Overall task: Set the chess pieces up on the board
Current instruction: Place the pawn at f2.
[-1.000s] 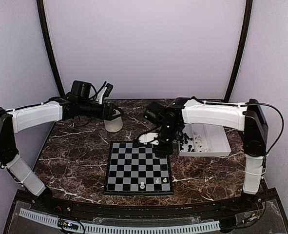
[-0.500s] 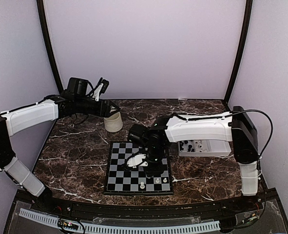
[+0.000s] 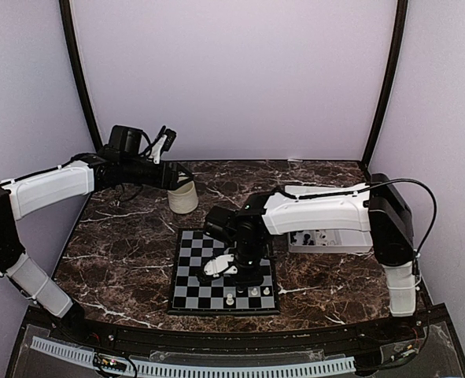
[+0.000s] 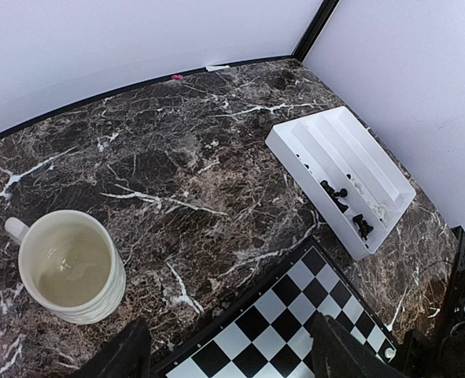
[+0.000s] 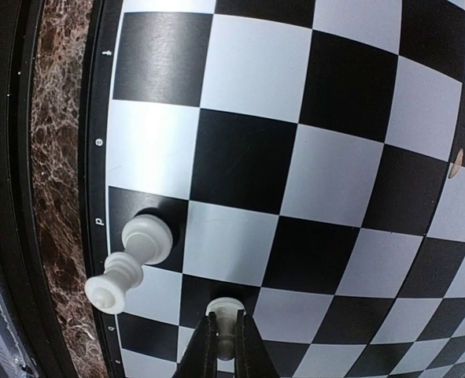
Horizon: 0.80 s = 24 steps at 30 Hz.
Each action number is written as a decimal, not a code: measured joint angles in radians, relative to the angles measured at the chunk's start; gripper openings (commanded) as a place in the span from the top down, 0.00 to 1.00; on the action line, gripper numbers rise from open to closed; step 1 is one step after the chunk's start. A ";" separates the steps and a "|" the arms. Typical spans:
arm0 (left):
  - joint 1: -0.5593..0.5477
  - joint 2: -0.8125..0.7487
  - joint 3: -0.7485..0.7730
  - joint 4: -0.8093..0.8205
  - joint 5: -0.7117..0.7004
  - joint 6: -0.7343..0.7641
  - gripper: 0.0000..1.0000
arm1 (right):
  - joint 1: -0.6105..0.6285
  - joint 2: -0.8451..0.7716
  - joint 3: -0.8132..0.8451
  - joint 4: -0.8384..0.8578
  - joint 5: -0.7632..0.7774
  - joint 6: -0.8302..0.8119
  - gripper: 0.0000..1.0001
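Top external view, left to right. Left gripper (image 4: pixel 232 339): fingers spread, empty, near white mug (image 3: pixel 183 198). Board (image 3: pixel 191 272): centre of marble table (image 3: pixel 122 236), with three white chess pieces (image 5: pixel 130 260) on its two nearest rows. Right gripper (image 5: pixel 226 358): clamped on fourth white piece (image 5: pixel 226 313), over a black square beside them. White tray (image 3: pixel 350 240): far right, black pieces (image 4: pixel 338 193) inside.

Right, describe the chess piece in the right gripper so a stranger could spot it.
Find the chessboard and go towards its near edge. There the white piece is pinched between the fingers of the right gripper, while its white neighbour stands free.
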 measured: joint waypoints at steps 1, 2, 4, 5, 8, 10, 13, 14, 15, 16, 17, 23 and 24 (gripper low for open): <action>0.000 0.000 0.000 -0.001 0.000 0.000 0.27 | 0.002 0.000 0.000 0.000 0.000 0.000 0.94; 0.000 0.000 0.000 -0.002 0.000 0.000 0.27 | 0.005 0.000 0.000 -0.001 0.000 0.000 0.94; 0.000 0.000 0.000 -0.003 0.000 0.000 0.27 | 0.008 0.000 0.000 -0.002 0.000 0.000 0.94; 0.000 0.000 0.000 -0.002 0.000 0.000 0.27 | 0.008 0.000 0.000 -0.002 0.000 0.000 0.93; 0.000 0.000 0.000 -0.003 0.000 0.000 0.27 | 0.011 0.001 0.000 -0.006 0.001 0.000 0.93; 0.000 0.000 0.000 -0.003 0.000 0.000 0.27 | 0.012 0.005 0.000 -0.008 0.003 0.000 0.93; 0.000 0.000 0.000 -0.003 0.000 0.000 0.27 | 0.013 0.005 0.000 -0.009 0.007 0.000 0.92; 0.000 0.000 0.000 -0.003 0.000 0.000 0.27 | 0.013 0.005 0.000 -0.009 0.008 0.000 0.90; 0.000 0.000 0.000 -0.003 0.000 0.000 0.27 | 0.014 0.005 0.000 -0.009 0.010 0.002 0.90; 0.000 0.000 0.000 -0.003 0.001 0.000 0.27 | 0.014 0.005 0.000 -0.009 0.011 0.002 0.89; 0.000 0.000 0.000 -0.003 0.001 0.000 0.27 | 0.015 0.005 0.000 -0.009 0.013 0.002 0.88; 0.000 0.000 0.000 -0.003 0.001 0.000 0.27 | 0.016 0.005 -0.003 -0.010 0.021 0.004 0.83; 0.000 0.000 0.000 -0.003 0.001 0.000 0.27 | 0.016 0.005 -0.004 -0.010 0.022 0.004 0.83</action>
